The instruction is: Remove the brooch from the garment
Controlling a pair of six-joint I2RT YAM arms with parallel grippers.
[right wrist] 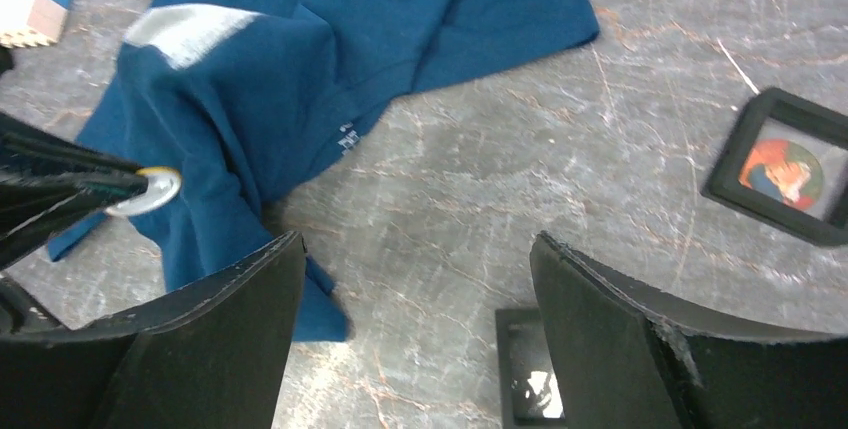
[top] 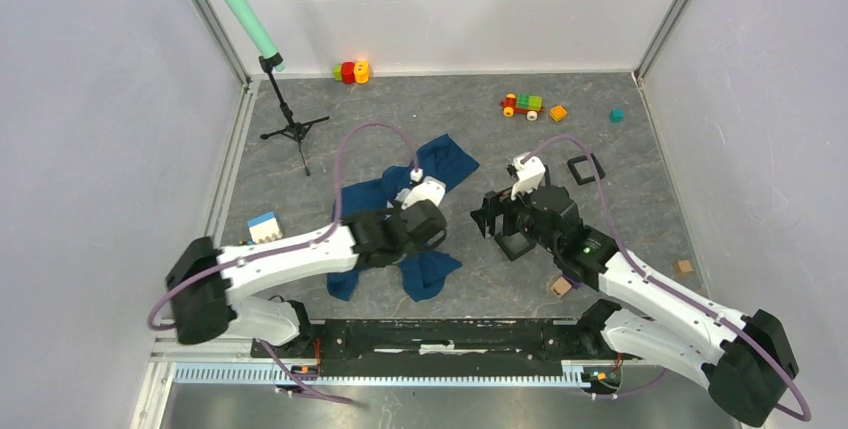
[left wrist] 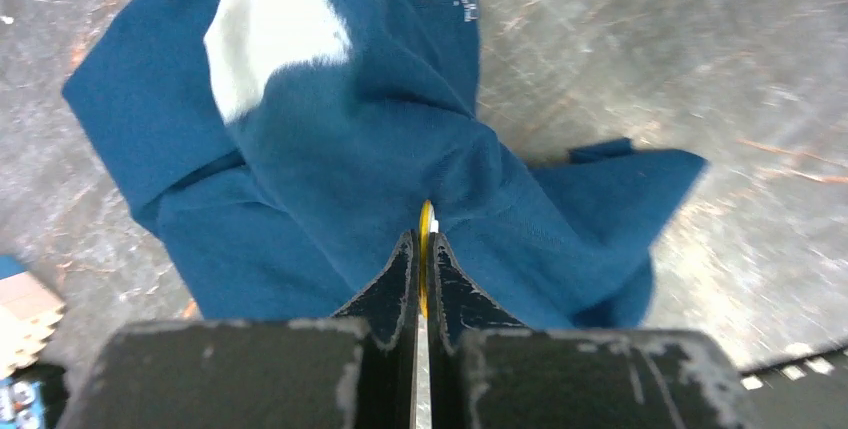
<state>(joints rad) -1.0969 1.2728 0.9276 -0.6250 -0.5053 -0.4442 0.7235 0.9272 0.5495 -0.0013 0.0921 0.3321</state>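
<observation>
The dark blue garment (top: pixel 447 162) lies crumpled at the table's middle, and a white patch of its print shows in the left wrist view (left wrist: pixel 270 34). My left gripper (left wrist: pixel 423 241) is shut on the brooch (left wrist: pixel 426 221), a thin yellow-rimmed disc seen edge-on, held clear above the cloth. The cloth lies below the brooch. In the right wrist view the brooch (right wrist: pixel 150 190) shows as a round pale disc at the left fingertips (right wrist: pixel 95 186), with the garment (right wrist: pixel 330 39) below it. My right gripper (right wrist: pixel 415 249) is open and empty, over bare table just right of the garment.
Black square frames lie near the right gripper (top: pixel 585 169) (right wrist: pixel 528 374), one holding a picture (right wrist: pixel 788 164). A blue-topped wooden block (top: pixel 264 226) sits left of the garment. A tripod with a green microphone (top: pixel 290 129) stands back left. Small toys (top: pixel 522 104) lie along the back.
</observation>
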